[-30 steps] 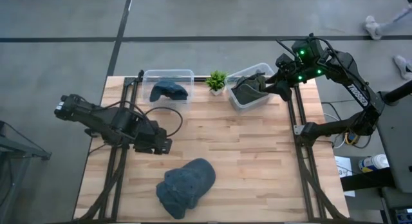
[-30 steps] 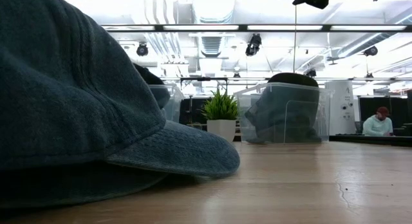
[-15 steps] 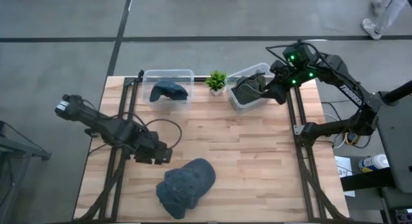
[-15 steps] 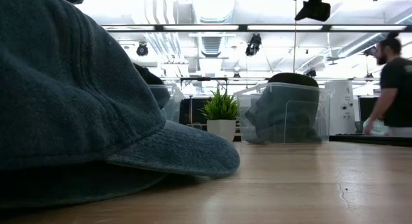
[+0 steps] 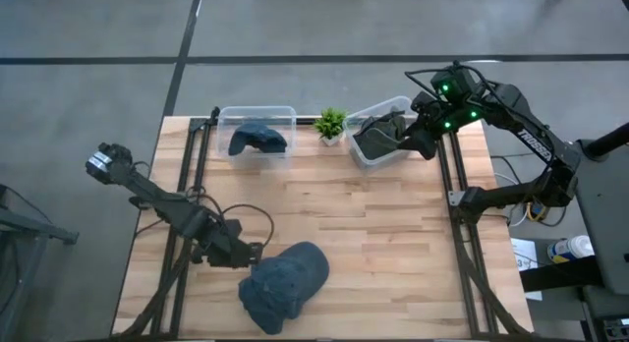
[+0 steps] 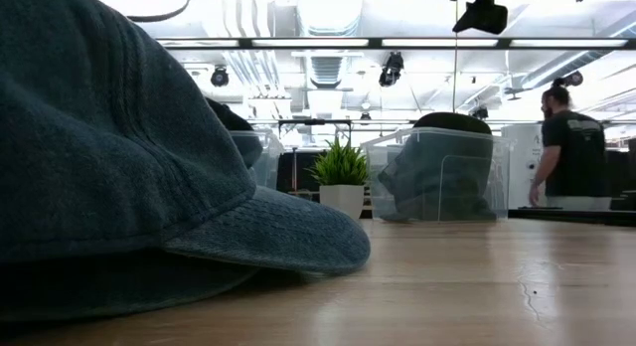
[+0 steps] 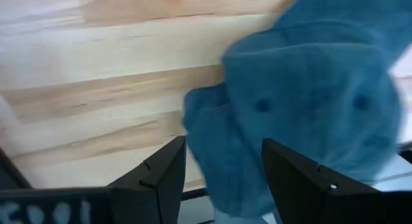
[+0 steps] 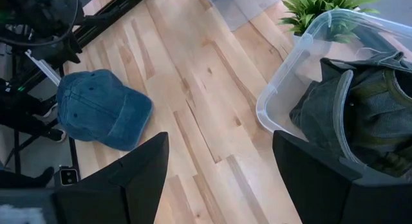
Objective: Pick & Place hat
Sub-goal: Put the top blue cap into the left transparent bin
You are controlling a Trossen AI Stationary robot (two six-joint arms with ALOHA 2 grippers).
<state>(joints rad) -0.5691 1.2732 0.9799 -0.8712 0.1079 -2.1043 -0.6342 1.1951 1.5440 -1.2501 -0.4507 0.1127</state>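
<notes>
Blue hat (image 5: 285, 286) lies flat on the counter (image 5: 373, 244), well apart from the plant (image 5: 331, 123), toward the near edge. Left claw (image 5: 246, 254) is still above the hat's edge, fingers (image 7: 161, 179) apart; nothing gripped yet.

Risks, as judged from here:
- Soft cloth: the claw may pinch only a fold, and the hat could sag or slip on the lift.
- Fingers low to the wood may scrape the counter or push the hat off the near edge.
- Both bins beside the plant already hold a hat; dropping another in could catch a rim.

Right claw (image 5: 425, 136) hovers over the tilted bin (image 5: 381, 133) just beside the plant, fingers apart, empty.

Count: three hats (blue hat, one in the left bin (image 5: 257, 133), one in the tilted bin), two bins, one plant, two arms. One person (image 6: 559, 147) stands far behind the plant.
</notes>
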